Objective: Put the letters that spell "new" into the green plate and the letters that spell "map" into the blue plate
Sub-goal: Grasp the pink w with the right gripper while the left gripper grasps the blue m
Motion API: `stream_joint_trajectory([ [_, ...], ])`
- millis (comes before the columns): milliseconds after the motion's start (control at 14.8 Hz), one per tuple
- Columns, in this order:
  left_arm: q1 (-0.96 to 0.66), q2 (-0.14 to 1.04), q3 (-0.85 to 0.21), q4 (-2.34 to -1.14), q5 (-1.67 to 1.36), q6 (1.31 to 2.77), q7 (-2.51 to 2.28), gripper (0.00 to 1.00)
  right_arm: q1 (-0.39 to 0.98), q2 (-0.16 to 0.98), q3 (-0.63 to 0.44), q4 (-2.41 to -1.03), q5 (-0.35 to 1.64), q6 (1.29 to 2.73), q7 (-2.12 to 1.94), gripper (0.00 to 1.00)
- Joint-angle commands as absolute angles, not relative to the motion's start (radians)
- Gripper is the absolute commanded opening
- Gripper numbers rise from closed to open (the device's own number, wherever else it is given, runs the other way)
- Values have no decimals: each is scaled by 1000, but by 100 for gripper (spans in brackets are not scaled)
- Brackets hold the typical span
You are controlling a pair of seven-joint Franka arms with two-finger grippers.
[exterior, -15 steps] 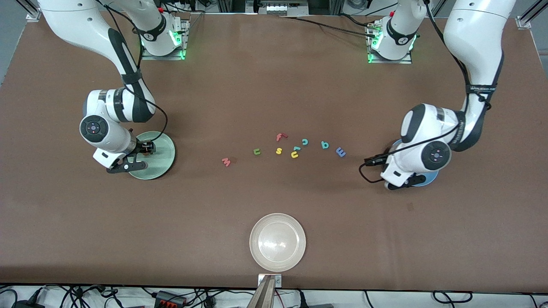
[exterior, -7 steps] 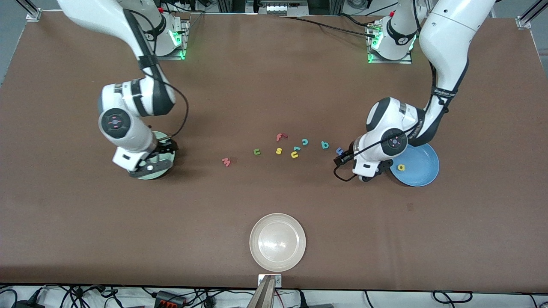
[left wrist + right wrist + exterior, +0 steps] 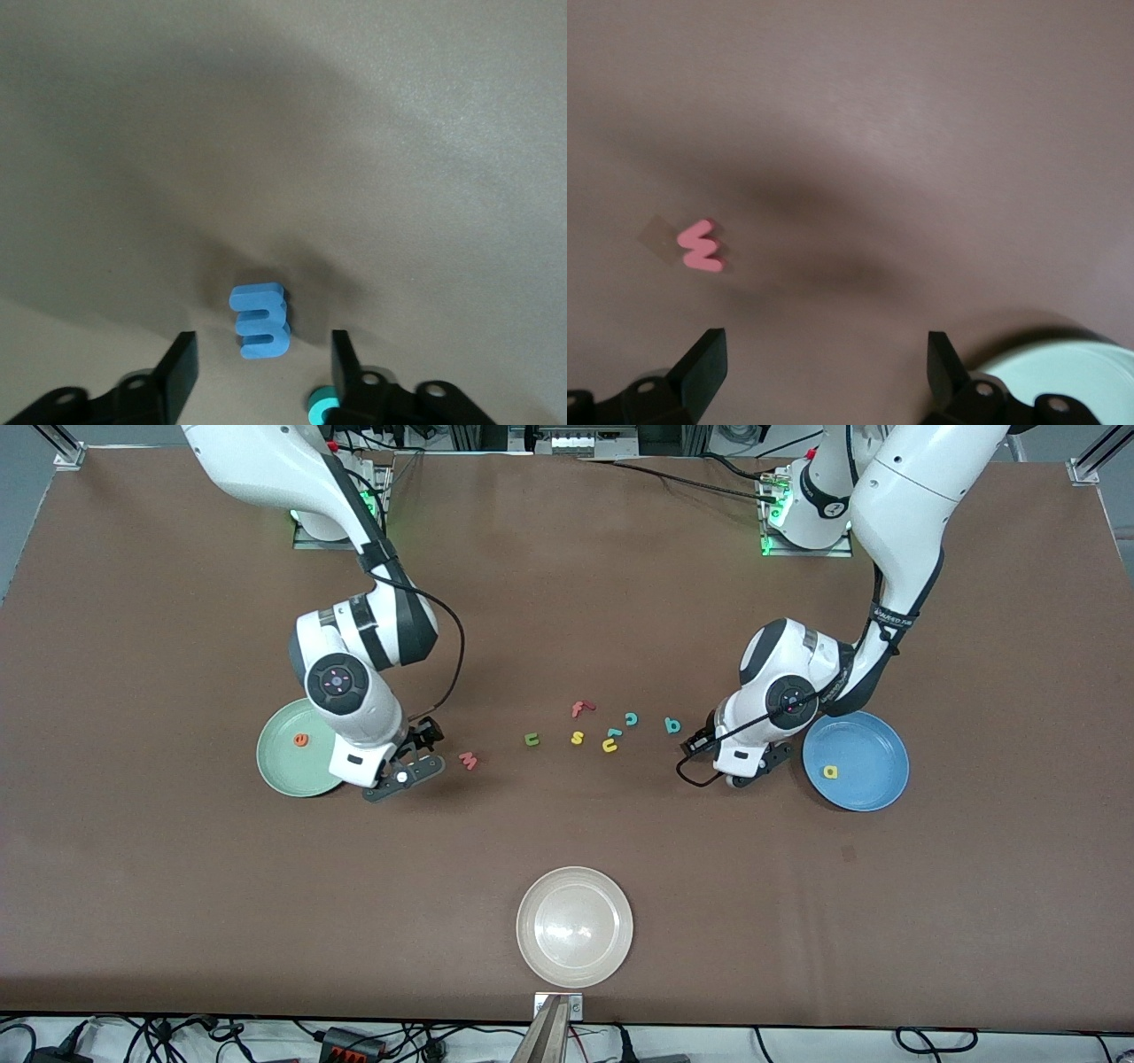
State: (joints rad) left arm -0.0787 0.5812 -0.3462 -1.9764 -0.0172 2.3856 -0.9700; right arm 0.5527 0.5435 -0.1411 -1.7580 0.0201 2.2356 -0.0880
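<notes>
The green plate (image 3: 276,772) holds the orange "e" (image 3: 301,739). Beside it, toward the letters, my right gripper (image 3: 826,359) hangs open over bare table, and the pink "w" (image 3: 700,246) lies a short way ahead of it. The blue plate (image 3: 873,757) holds the yellow "a" (image 3: 830,771). My left gripper (image 3: 263,363) is open and low over the table. The blue "m" (image 3: 260,320) lies just off its fingertips, in line with the gap and untouched. The teal "p" (image 3: 672,725) lies beside one finger. The green "n" (image 3: 532,739) rests in the letter row.
Between the "n" and the "p" lie a yellow "s" (image 3: 577,737), a yellow u-shaped letter (image 3: 609,746), a teal "c" (image 3: 631,718) and a red "f" (image 3: 579,708). A cream plate (image 3: 574,926) stands near the table's edge closest to the front camera.
Both arms have left their plates and swung inward toward the letter row. The "e" and "a" stayed in the plates. The left jaws have narrowed and the right jaws have widened.
</notes>
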Motion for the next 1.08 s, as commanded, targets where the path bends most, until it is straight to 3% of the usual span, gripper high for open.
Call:
stream_joint_trajectory([
  [0,-78,595,-347,-1982,-25,2408,-973,60,545,603,-106,-1697,38,2224,-109,100],
  [67,-78,597,-347,-1982,-23,2408,-973,57,543,617,-91,-1695,38,2226,-110,100],
  [270,-77,598,-345,-1980,-20,2408,-969,32,545,656,-61,-1664,47,2229,-110,100],
  [405,-77,598,-344,-1980,-20,2408,-969,10,546,663,-51,-1663,60,2229,-112,89],
  [472,-71,594,-344,-1977,-20,2407,-969,5,546,663,-43,-1663,60,2232,-112,80],
  [540,-71,591,-342,-1976,-20,2405,-968,5,548,663,-40,-1663,61,2235,-109,68],
  [607,-71,586,-341,-1974,-20,2399,-966,5,548,666,-38,-1663,63,2243,-109,66],
  [810,-66,548,-336,-1951,7,2324,-959,5,557,690,-38,-1660,61,2270,-109,66],
  [1012,-49,535,-339,-1873,147,2160,-936,5,557,710,-38,-1660,61,2306,-107,66],
])
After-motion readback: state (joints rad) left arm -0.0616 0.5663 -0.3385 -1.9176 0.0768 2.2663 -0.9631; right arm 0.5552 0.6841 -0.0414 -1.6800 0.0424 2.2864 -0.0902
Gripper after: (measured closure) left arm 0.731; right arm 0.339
